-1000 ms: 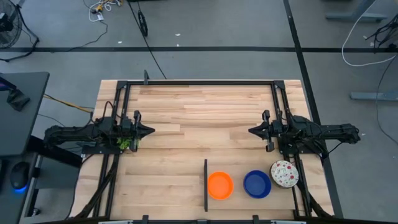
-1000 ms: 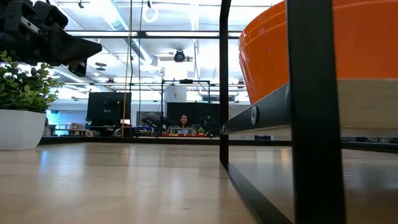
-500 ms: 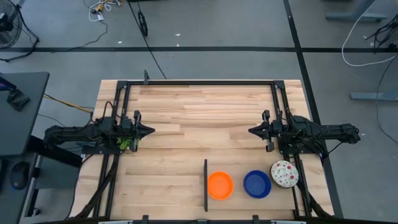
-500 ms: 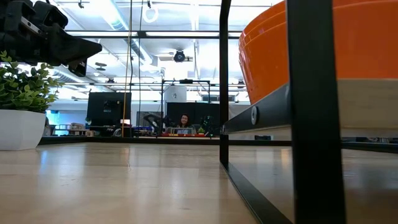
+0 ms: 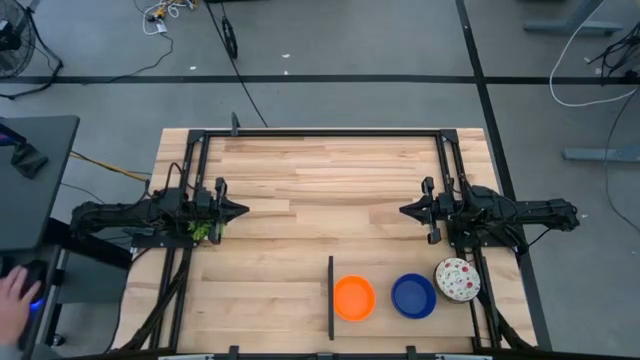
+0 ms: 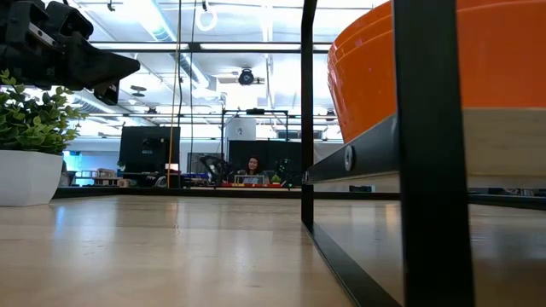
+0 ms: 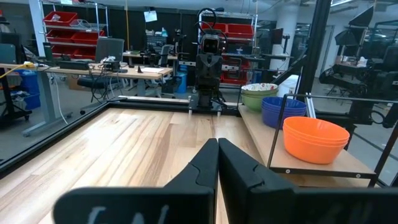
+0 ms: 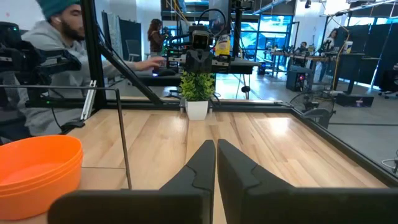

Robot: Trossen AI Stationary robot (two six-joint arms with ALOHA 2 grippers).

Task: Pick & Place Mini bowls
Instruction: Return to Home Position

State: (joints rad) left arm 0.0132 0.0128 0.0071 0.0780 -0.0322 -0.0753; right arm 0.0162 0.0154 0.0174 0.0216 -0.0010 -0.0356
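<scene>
Three stacks of mini bowls stand by their bases on a raised wooden shelf at the table's near edge: orange (image 5: 354,298), blue (image 5: 413,296), and white with red speckles (image 5: 457,279). The left wrist view shows orange (image 7: 315,138), blue (image 7: 283,111) and the speckled one (image 7: 260,93). The orange stack also stands at the upper right of the low view (image 6: 478,60) and shows in the right wrist view (image 8: 37,165). My left gripper (image 5: 240,210) (image 7: 217,146) hovers shut at the table's left side. My right gripper (image 5: 404,210) (image 8: 216,146) hovers shut at the right side, farther from the near edge than the bowls.
A black metal frame (image 5: 331,298) (image 6: 426,170) borders the shelf. A small green plant in a white pot (image 5: 203,230) (image 6: 26,162) (image 8: 197,99) stands below my left arm. A person (image 8: 43,68) sits beyond the table's near edge; a hand (image 5: 12,295) shows at the left. Bare wood (image 5: 320,200) lies between the grippers.
Both arms have kept still and the bowls have not moved. A person's hand has come into the high view at its lower left, beside the table.
</scene>
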